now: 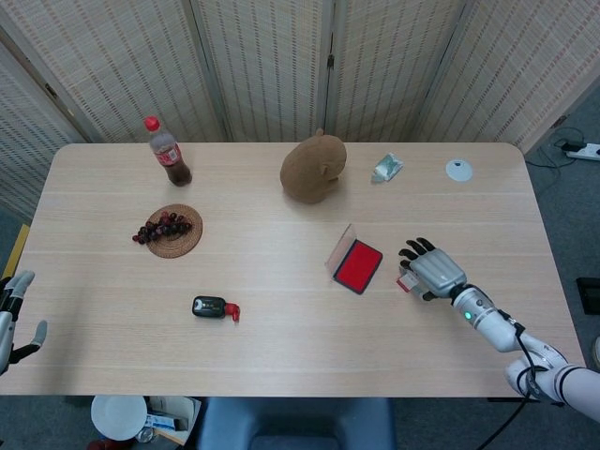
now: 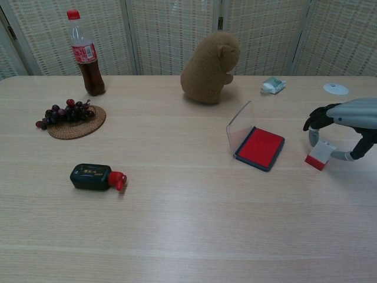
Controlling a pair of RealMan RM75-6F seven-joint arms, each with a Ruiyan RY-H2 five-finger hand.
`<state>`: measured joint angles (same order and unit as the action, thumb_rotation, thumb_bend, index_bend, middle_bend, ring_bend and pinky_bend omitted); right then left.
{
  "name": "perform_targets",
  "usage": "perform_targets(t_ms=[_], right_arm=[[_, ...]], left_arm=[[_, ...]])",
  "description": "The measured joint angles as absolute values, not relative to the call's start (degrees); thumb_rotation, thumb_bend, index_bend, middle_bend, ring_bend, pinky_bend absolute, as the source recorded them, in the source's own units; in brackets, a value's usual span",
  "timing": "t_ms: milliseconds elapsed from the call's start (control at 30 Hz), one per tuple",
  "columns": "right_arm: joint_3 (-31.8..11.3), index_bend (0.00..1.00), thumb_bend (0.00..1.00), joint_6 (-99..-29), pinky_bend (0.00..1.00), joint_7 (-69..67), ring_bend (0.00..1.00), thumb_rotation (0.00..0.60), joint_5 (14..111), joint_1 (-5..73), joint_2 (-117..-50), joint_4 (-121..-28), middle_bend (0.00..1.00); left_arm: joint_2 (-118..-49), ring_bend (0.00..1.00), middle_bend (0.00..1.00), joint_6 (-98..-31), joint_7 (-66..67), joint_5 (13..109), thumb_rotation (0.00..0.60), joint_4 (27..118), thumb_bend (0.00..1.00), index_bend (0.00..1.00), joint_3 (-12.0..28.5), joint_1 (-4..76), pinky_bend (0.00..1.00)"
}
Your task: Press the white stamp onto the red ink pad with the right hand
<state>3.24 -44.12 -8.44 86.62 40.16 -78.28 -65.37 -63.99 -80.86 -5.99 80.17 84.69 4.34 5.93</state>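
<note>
From the head view we see both hands: our left hand [image 1: 13,314] hangs off the near left edge of the table [image 1: 281,347] with its fingers apart and nothing in them, and the chest view does not show it at all. The chest view gives us what the head view hides under our right hand [image 2: 347,121]: the white stamp [image 2: 320,155] with its red base, tilted, pinched between a dark finger and the thumb, the base at or just above the tabletop. From above, our right hand [image 1: 433,272] covers most of the stamp [image 1: 407,279], and only a white and red corner shows at its left side. The other fingers reach out behind the stamp. The red ink pad [image 2: 259,147] lies just left of the stamp, apart from it, its clear lid [image 2: 240,127] standing open.
</note>
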Motion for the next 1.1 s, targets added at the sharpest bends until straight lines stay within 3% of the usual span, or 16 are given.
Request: perform_targets(t_ms=[133,733,933,1100], right_arm=[[3.5,0.18,0.28,-43.7,0.00,-9.4,0.01,0.600,87.0,40.4,-77.0,-66.2,0.09],[2.9,0.04,0.25,-45.8,0.00,-10.3,0.00,0.600,87.0,39.7,-71.7,-72.6,0.05],[2.6,0.04,0.23,-53.6,0.00,-12.7,0.00,0.600,88.1,36.7,-66.7,-78.4,0.04],[2.7,0.04,0.22,-66.9,0.00,-13.4,0.00,0.600,88.8,29.6,-65.4,-79.2,0.04]], left_arm=[[-64.1,0.00,0.00,-80.5,-5.9,80.0,0.600,84.6,0.43,0.00,4.4,6.1,0.00],[-64.2,0.00,0.00,-80.2,-6.1,79.6,0.600,84.1,0.43,0.00,4.5,6.2,0.00],[-64.3,0.00,0.00,-79.9,-6.0,79.5,0.600,84.0,0.43,0.00,4.5,6.3,0.00],[-64.3,0.00,0.00,-79.4,-5.5,80.3,0.600,84.3,0.43,0.00,4.2,6.7,0.00]])
